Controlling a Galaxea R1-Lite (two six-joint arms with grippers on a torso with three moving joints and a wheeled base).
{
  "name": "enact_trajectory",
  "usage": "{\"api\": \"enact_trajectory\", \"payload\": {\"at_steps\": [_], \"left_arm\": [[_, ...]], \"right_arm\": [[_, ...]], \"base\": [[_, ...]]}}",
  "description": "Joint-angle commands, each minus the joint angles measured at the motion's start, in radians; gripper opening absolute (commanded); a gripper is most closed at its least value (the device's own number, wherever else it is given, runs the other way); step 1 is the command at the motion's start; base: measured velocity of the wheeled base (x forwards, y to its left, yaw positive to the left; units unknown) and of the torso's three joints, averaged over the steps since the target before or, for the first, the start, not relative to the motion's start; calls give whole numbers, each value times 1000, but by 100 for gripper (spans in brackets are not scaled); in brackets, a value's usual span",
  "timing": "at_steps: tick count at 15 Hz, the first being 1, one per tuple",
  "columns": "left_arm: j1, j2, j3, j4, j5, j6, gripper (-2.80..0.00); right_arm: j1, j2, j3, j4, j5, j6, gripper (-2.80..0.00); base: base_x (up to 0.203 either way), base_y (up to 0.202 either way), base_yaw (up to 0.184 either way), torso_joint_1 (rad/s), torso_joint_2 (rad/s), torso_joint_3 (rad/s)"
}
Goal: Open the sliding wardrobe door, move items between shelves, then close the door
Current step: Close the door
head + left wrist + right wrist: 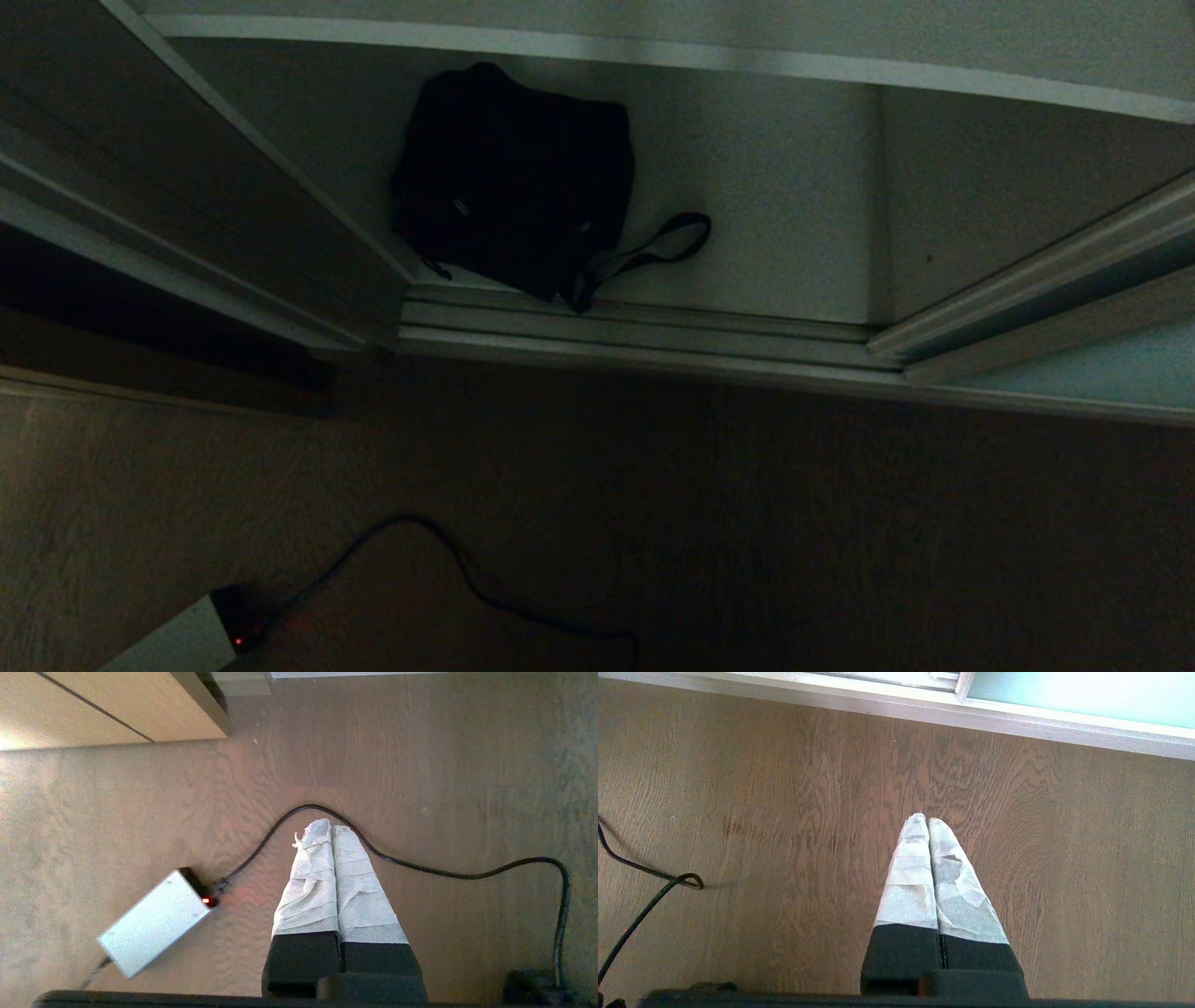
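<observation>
In the wardrobe's lowest compartment, by its front left corner: black bag [513, 177], slumped on the bottom shelf [775, 215], one strap looping out toward the track.
Sliding wardrobe door [1074, 369]: pale blue-green panel drawn to the right end of the track [644, 331]; compartment stands open.
Shelf above [653, 51]: only its pale front edge and part of its top surface show; contents cannot be told.
Left gripper [325, 826]: over the wood floor [420, 765], taped fingers pressed together, nothing held; power brick [154, 921] and black cable [420, 868] lie below it.
Right gripper [923, 820]: over the floor near the door frame, fingers together, empty.
Done, by judgement: door opened; bag likely already placed low.
Left: closing the door; neither arm is near it.
</observation>
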Motion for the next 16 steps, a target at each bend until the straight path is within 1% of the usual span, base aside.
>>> {"api": "enact_trajectory", "payload": {"at_steps": [1, 2, 3, 5, 6, 7, 10, 11, 14, 16], "left_arm": [[2, -26, 50, -14, 3, -37, -280], [2, -26, 49, -17, 9, -53, -280], [2, -26, 49, -15, 10, -51, -280], [2, -24, 49, -12, 8, -15, -280], [2, -24, 49, -14, 5, 29, -280], [2, -26, 49, -14, 3, 23, -280], [2, -26, 49, -14, 12, -60, -280], [2, -26, 49, -15, 13, -66, -280], [2, -26, 48, -12, 17, -53, -280], [2, -26, 49, -12, 17, -55, -280]], "right_arm": [[0, -2, 0, 0, 0, 0, -280], [0, -2, 0, 0, 0, 0, -280], [0, -2, 0, 0, 0, 0, -280], [0, -2, 0, 0, 0, 0, -280], [0, -2, 0, 0, 0, 0, -280], [0, -2, 0, 0, 0, 0, -280], [0, -2, 0, 0, 0, 0, -280], [0, -2, 0, 0, 0, 0, -280], [0, -2, 0, 0, 0, 0, -280], [0, -2, 0, 0, 0, 0, -280]], "base": [[0, 0, 0, 0, 0, 0], [0, 0, 0, 0, 0, 0], [0, 0, 0, 0, 0, 0], [0, 0, 0, 0, 0, 0], [0, 0, 0, 0, 0, 0], [0, 0, 0, 0, 0, 0], [0, 0, 0, 0, 0, 0], [0, 0, 0, 0, 0, 0], [0, 0, 0, 0, 0, 0], [0, 0, 0, 0, 0, 0]]}}
